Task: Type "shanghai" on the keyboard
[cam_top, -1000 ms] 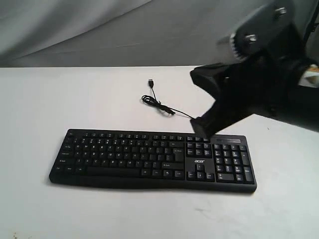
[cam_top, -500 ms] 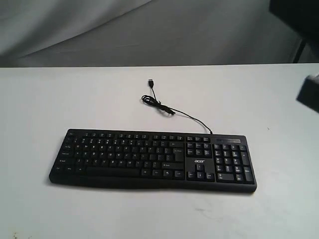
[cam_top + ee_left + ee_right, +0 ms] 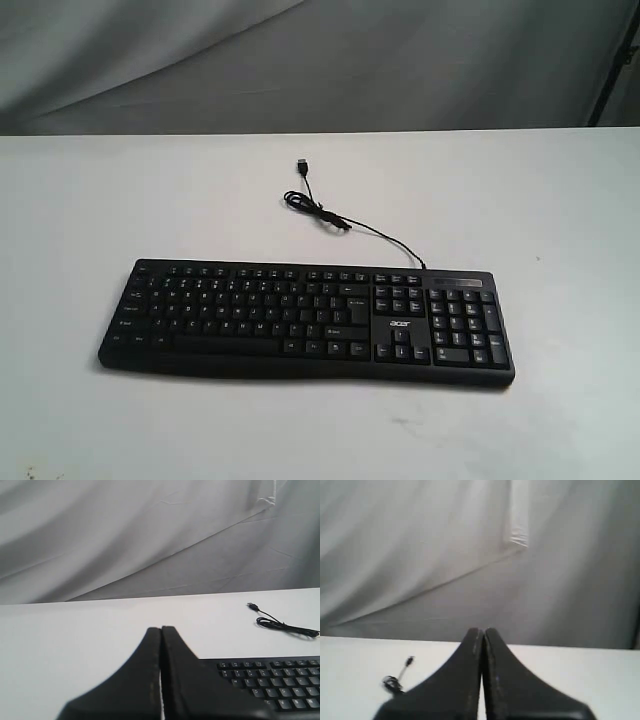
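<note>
The black keyboard (image 3: 305, 320) lies flat on the white table, number pad to the right, white logo above the arrow keys. Its thin cable (image 3: 345, 225) runs back in a small coil to a loose USB plug (image 3: 301, 162). No arm shows in the exterior view. In the left wrist view my left gripper (image 3: 161, 629) is shut, fingers pressed together, held above the table beside the keyboard (image 3: 272, 680). In the right wrist view my right gripper (image 3: 482, 630) is shut too, high over the table, with the plug (image 3: 409, 661) and the cable coil (image 3: 391, 683) off to one side.
A white table (image 3: 120, 200) carries everything. A grey cloth backdrop (image 3: 320, 60) hangs behind its far edge. A dark stand pole (image 3: 610, 80) shows at the far right edge.
My right arm, which hung over the keyboard's right end a second ago, has pulled away to the right and left the exterior view. The keyboard and cable have stayed put.
</note>
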You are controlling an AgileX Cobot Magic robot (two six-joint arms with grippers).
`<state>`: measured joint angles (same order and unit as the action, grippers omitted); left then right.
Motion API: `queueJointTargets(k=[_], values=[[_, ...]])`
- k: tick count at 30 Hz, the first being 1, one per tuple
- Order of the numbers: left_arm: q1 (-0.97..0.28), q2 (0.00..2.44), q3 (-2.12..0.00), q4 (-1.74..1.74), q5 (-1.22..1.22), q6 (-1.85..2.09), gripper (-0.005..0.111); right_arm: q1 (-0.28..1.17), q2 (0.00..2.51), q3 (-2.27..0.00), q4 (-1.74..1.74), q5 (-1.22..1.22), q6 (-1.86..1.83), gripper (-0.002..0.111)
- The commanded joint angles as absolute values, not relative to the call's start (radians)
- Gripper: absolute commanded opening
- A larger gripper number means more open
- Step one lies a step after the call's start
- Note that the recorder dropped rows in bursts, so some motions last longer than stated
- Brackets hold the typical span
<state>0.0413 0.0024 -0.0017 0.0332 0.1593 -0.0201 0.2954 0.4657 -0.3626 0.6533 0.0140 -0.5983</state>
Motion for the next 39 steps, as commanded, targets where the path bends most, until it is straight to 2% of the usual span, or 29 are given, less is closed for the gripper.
queueJointTargets(k=[1, 5, 8, 14, 20, 22, 28, 31, 34, 36, 39], values=[[0.035, 0.0, 0.0, 0.033, 0.153, -0.023, 0.0, 0.119, 0.333, -0.23, 0.658, 0.042, -0.586, 0.0], [0.035, 0.0, 0.0, 0.033, 0.153, -0.023, 0.0, 0.041, 0.238, -0.128, 0.658, 0.042, -0.59, 0.0], [0.035, 0.0, 0.0, 0.033, 0.153, -0.023, 0.0, 0.038, 0.186, -0.081, 0.692, 0.04, -0.59, 0.0], [0.035, 0.0, 0.0, 0.033, 0.153, -0.023, 0.0, 0.038, 0.118, -0.073, 0.991, -0.03, -0.585, 0.0], [0.035, 0.0, 0.0, 0.033, 0.153, -0.023, 0.0, 0.038, 0.084, -0.071, 1.044, -0.083, -0.499, 0.0], [0.035, 0.0, 0.0, 0.033, 0.153, -0.023, 0.0, 0.038, 0.074, -0.067, 0.997, -0.074, -0.474, 0.0], [0.035, 0.0, 0.0, 0.033, 0.153, -0.023, 0.0, 0.038, 0.06, -0.067, 0.49, 0.148, -0.467, 0.0], [0.035, 0.0, 0.0, 0.033, 0.153, -0.023, 0.0, 0.038, 0.055, -0.067, 0.51, 0.197, -0.465, 0.0], [0.035, 0.0, 0.0, 0.033, 0.153, -0.023, 0.0, 0.038, 0.048, -0.067, 0.594, 0.143, -0.444, 0.0], [0.035, 0.0, 0.0, 0.033, 0.153, -0.023, 0.0, 0.038, 0.048, -0.067, 0.532, 0.117, -0.276, 0.0], [0.035, 0.0, 0.0, 0.033, 0.153, -0.023, 0.0, 0.038, 0.022, -0.067, 0.253, 0.131, 0.015, 0.0]])
